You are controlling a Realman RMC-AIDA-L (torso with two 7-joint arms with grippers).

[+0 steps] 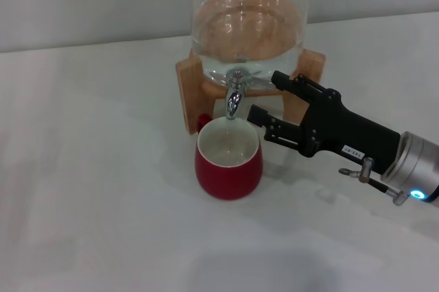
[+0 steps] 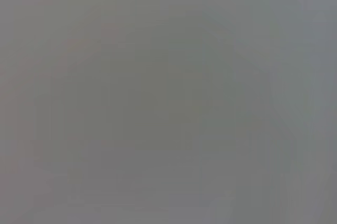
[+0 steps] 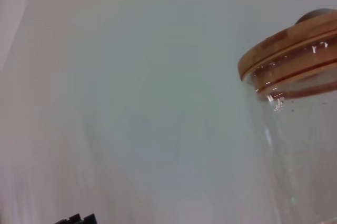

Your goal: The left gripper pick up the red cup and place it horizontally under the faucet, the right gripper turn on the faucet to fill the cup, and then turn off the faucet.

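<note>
Nearest, on the white table [image 1: 89,203]: red cup [image 1: 229,168], upright, white inside showing, directly below the faucet [image 1: 234,93] spout. Just right of the cup: right gripper [image 1: 266,96], black, fingers spread apart and grasping nothing, upper finger near the faucet, lower one beside the cup rim. Behind: wooden stand [image 1: 191,93] carrying a glass jar [image 1: 247,18] of water; wooden lid [image 3: 287,42] on top. Left gripper out of sight.

The red cup [image 1: 228,163] stands upright under the faucet [image 1: 234,93], a chrome tap, handle to the right.
</note>
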